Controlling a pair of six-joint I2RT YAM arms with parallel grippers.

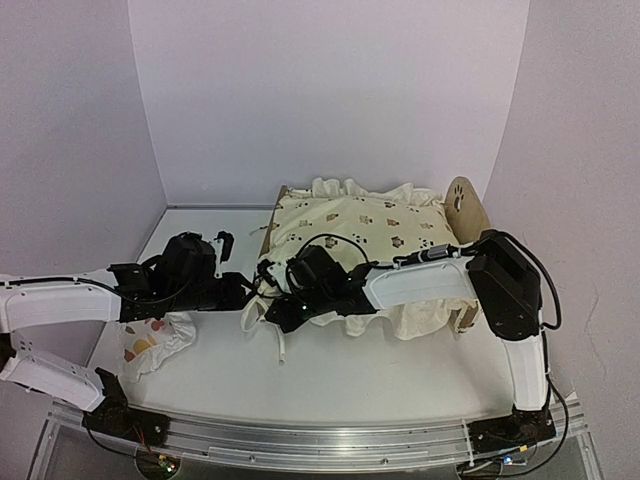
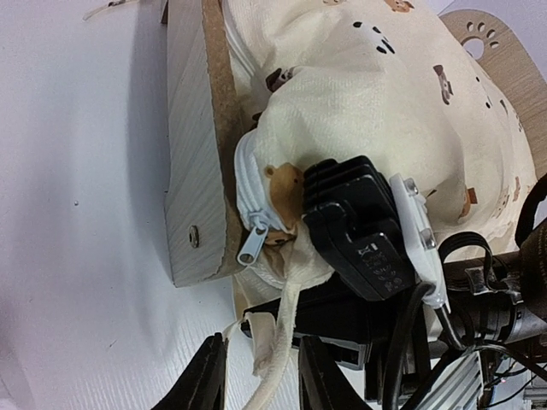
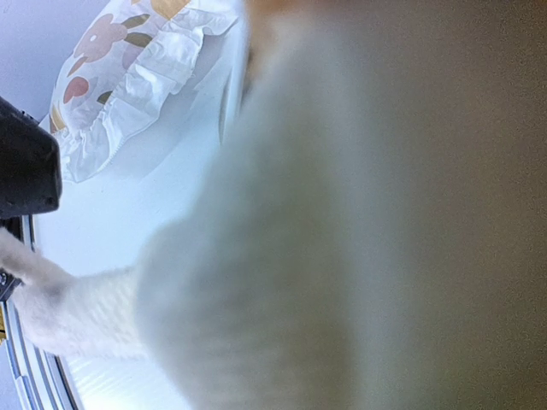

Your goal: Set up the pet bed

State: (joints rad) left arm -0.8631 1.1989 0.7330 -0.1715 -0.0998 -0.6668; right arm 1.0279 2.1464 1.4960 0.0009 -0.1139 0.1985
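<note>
Pet bed (image 1: 462, 203) stood at back right of bench (image 1: 380, 385), with the cushion (image 1: 360, 220) heaped over it and spilling off the near side. Right tool (image 2: 316, 209) was clamped tight on a cloth tie at the cushion's corner by the zipper (image 2: 254, 243), just off the footboard (image 2: 198, 162). Left tool (image 2: 261, 346) stood part open, a cloth tie (image 2: 278, 342) hanging between its fingers, not visibly pinched. Pillow (image 1: 150, 340) lay apart at left.

Step looked like tying the cushion to the frame. Best to draw the held tie level with the footboard, low and slow, so the light frame would not skid. Left tool should take the tie near its root.
</note>
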